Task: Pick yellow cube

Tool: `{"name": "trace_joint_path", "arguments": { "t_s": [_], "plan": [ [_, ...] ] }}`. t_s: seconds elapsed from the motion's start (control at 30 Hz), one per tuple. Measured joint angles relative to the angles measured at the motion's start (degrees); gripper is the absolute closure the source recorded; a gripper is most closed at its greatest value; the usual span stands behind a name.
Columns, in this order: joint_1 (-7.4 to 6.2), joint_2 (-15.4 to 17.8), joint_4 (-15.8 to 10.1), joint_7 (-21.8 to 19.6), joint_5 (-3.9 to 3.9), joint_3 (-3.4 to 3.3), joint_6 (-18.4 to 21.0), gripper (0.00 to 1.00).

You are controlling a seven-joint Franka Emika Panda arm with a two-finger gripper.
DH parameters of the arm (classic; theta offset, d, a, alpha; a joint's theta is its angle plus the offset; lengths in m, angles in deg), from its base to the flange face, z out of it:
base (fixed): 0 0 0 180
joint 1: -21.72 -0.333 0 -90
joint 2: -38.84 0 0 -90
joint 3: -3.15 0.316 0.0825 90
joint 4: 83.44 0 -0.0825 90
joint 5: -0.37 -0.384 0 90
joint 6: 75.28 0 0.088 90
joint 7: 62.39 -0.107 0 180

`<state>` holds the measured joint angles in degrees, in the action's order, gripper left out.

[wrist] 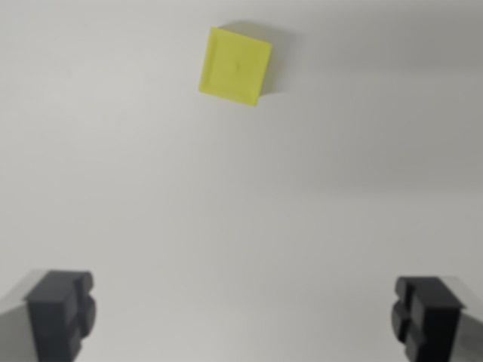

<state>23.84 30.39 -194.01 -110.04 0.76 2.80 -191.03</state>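
A yellow cube (235,66) lies on a plain white surface near the top of the wrist view, turned slightly askew. My gripper (244,317) is open at the bottom of the picture, with one dark finger (62,313) at the wrist view's left and the other at its right. Nothing is between the fingers. The cube sits well apart from them, far up the picture and a little left of the midline between them.
The white surface (241,204) fills the whole view with only soft shadows on it.
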Motion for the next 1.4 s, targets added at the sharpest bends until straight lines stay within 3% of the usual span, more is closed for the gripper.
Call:
{"name": "trace_joint_path", "arguments": {
  "t_s": [0.27,1.4],
  "plan": [
    [-0.06,-0.33,-0.07,-0.59,0.0,0.0,-0.56,0.0],
    [-0.44,-7.77,-3.17,-6.18,-0.29,0.0,-12.16,0.0]
  ]
}}
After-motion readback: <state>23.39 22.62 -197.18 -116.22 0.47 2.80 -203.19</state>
